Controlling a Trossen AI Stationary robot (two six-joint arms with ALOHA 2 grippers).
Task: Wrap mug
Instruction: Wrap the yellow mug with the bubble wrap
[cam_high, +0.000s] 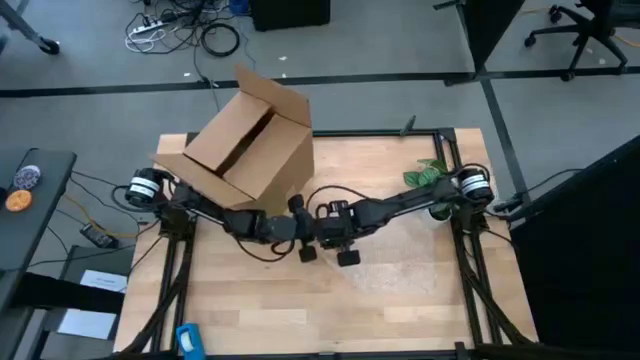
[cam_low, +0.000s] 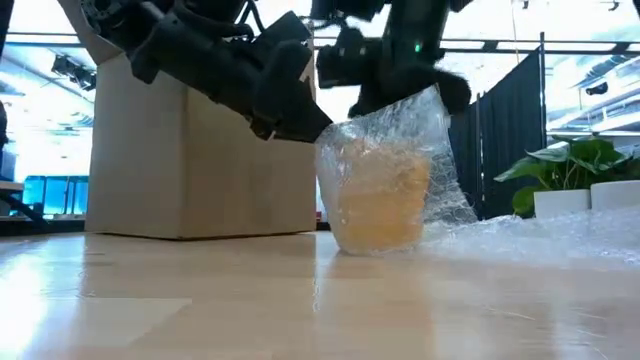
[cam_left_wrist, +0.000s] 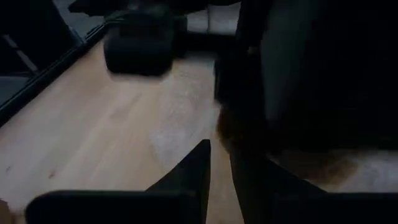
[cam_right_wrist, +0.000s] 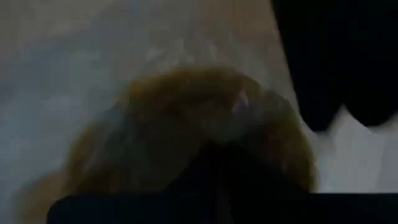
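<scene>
My wrist views are dark & blurred, so I can't tell how far either pincer is open. The mug shows only as a yellow-orange shape through the crinkly clear plastic sheet pulled up around it; handle hidden. It stands on the surface mid-table, just beside the cardboard box. My left pincer & right pincer meet right over it, at the plastic's top.
</scene>
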